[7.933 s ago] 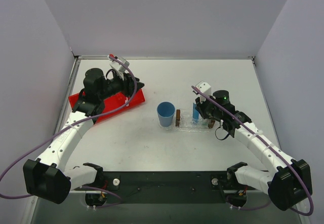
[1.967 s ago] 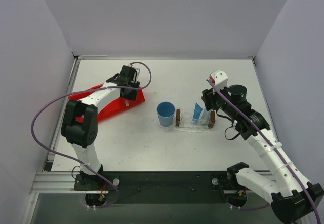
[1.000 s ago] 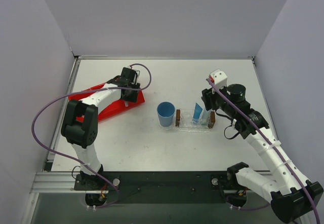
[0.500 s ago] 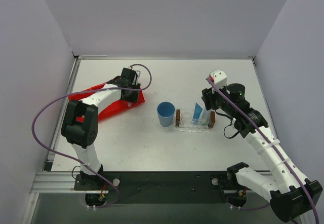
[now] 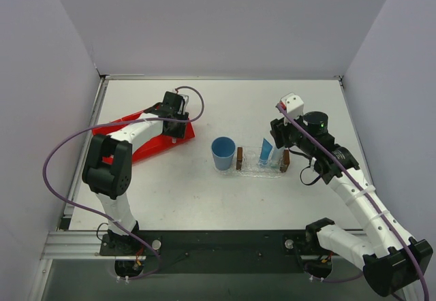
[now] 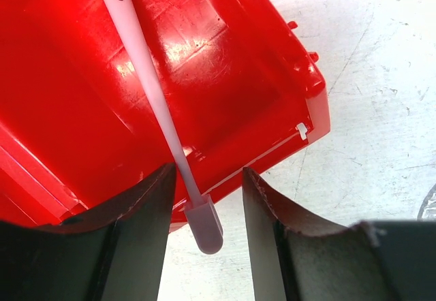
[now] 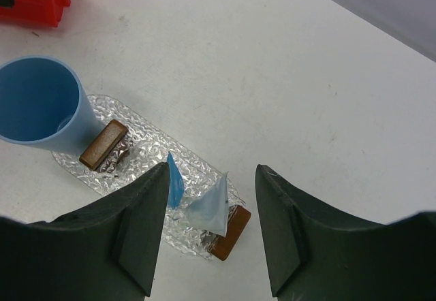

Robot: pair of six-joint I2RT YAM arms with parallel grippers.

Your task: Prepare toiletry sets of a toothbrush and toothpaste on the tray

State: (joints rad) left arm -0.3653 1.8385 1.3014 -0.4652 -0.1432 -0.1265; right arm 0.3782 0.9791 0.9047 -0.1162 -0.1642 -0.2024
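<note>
Crowding the tray (image 5: 255,171), blue cup (image 5: 223,152), seemingly touching.

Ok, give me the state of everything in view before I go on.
toothbrush: in the red bin, head past its rim, between open fingers, unclamped.
left gripper: open, straddling the toothbrush.
right gripper: open, empty, above the tray.
blue toothpaste: standing in the tray.
pale toothpaste: standing in the tray beside it.
blue cup: upright, by the tray's end.
tray: holds both tubes, no toothbrush.

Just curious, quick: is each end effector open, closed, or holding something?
Left end effector: open, straddling the toothbrush, not clamping it.
Right end effector: open, holding nothing.
</note>
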